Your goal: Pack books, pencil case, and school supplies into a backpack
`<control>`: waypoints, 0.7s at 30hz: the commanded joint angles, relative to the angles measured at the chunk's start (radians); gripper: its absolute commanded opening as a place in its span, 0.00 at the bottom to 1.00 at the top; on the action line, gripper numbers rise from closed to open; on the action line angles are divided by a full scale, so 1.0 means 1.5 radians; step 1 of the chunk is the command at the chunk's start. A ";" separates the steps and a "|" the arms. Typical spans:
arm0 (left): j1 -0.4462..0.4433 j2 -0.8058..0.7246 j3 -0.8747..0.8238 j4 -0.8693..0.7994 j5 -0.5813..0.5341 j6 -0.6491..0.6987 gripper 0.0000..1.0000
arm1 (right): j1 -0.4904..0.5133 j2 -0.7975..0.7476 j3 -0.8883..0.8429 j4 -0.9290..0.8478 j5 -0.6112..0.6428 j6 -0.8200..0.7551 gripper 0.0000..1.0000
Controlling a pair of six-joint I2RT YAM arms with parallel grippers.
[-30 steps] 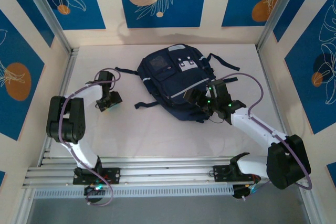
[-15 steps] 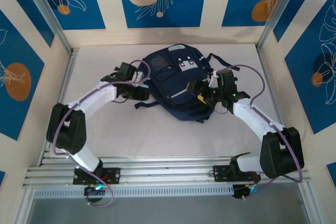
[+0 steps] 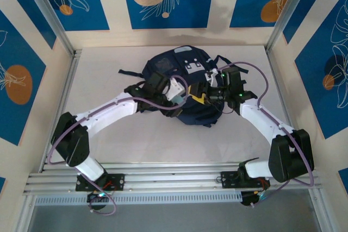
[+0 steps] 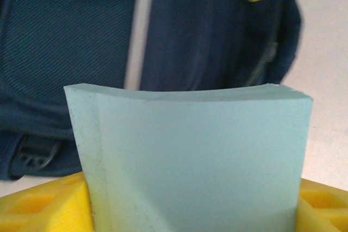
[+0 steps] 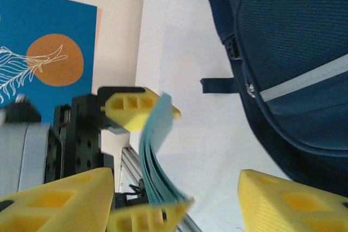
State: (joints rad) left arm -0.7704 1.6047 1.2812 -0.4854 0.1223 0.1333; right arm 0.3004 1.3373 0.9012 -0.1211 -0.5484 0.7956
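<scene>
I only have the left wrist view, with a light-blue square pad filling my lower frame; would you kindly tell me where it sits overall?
Observer: From above, the left gripper holds the light-blue square pad over the middle of the large navy-blue fabric backpack.
Operator: Thank you. Whose is the yellow tip at my top right?
Observer: It belongs to the right gripper, which faces your pad from its right side in the overhead view.
Operator: Are its jaws closed?
Observer: No. In the right wrist view its yellow fingers stand wide apart and do not touch the pad.
</scene>
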 commanded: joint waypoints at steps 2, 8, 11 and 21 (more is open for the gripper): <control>-0.022 0.017 0.046 0.016 -0.013 0.040 0.72 | 0.013 0.005 -0.017 0.027 -0.032 0.015 0.58; -0.037 0.032 0.070 0.027 -0.008 0.035 0.72 | 0.016 0.002 -0.037 0.036 -0.038 0.016 0.51; -0.039 0.039 0.078 0.032 0.001 0.032 0.73 | 0.019 0.002 -0.058 0.072 -0.061 0.033 0.49; -0.043 0.053 0.096 0.023 0.005 0.011 1.00 | -0.007 -0.002 -0.070 0.077 -0.071 0.023 0.00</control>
State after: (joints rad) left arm -0.8234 1.6863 1.3777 -0.4633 0.1116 0.1616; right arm 0.3080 1.3392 0.8074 0.0063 -0.6228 0.8417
